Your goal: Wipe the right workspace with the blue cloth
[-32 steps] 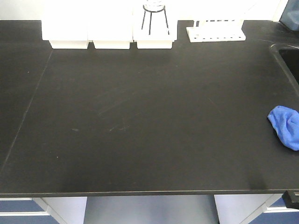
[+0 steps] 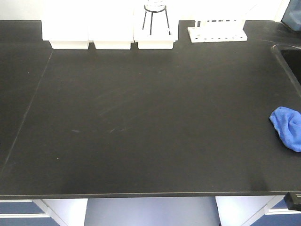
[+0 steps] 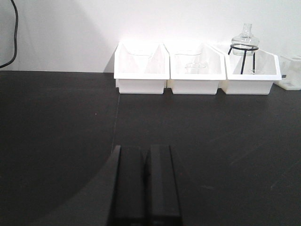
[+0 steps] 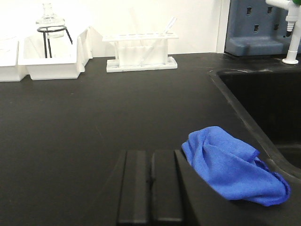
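Black matte bench (image 2: 141, 117) fills the front view. White bins (image 2: 113, 33) and a test-tube rack (image 2: 217, 33) stand along the back wall, and a sink cut-out (image 4: 263, 89) lies at the right end.

The blue cloth (image 2: 287, 127) lies bunched on the bench at the far right, just beside the sink rim and partly cut off by the frame edge. The right wrist view shows it as a soft, loosely folded heap with raised ridges.

Handling, as judged: light, limp and compressible, not fragile. It will collapse under a pinch and drag flat when pushed. The best purchase looks to be the highest fold near the middle of the heap, taken from above, so that enough layers are caught. An edge grip risks trailing a single ply.

The right hand (image 4: 151, 162) sits just beside the cloth's left side with its fingers pressed together and nothing between them. The left hand (image 3: 146, 155) is likewise pressed together and empty, well apart over bare bench.

Against the earlier frame, no change is noted: the cloth keeps the same place and shape.
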